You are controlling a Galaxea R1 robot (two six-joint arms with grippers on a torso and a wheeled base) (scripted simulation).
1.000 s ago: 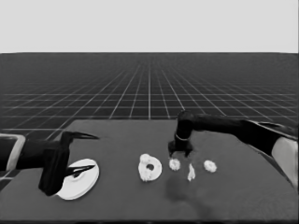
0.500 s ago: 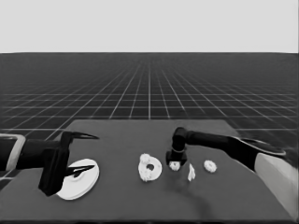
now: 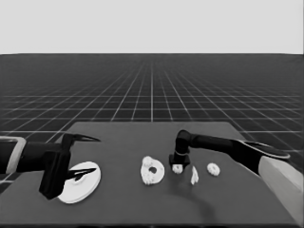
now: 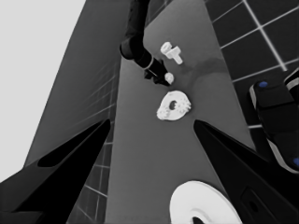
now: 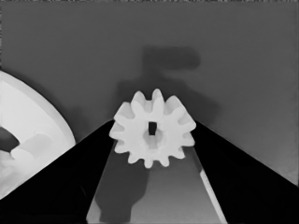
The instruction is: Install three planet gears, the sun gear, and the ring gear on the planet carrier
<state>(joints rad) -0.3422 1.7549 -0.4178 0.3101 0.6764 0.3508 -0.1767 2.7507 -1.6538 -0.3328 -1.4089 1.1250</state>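
I have the right gripper [image 3: 178, 167] down at the table's [image 3: 123, 204] middle, just right of the smaller round part [image 3: 152, 171], its fingers [image 5: 60, 182] closed on a gear [image 5: 153, 128] that they pinch from both sides. That smaller round part carries toothed pieces on its face. Another gear [image 3: 213, 169] lies toward the right edge, with the thin white piece [image 3: 194, 176] between. My left gripper [image 3: 80, 156] waits spread apart over the larger round part [image 3: 78, 183] at the left end.
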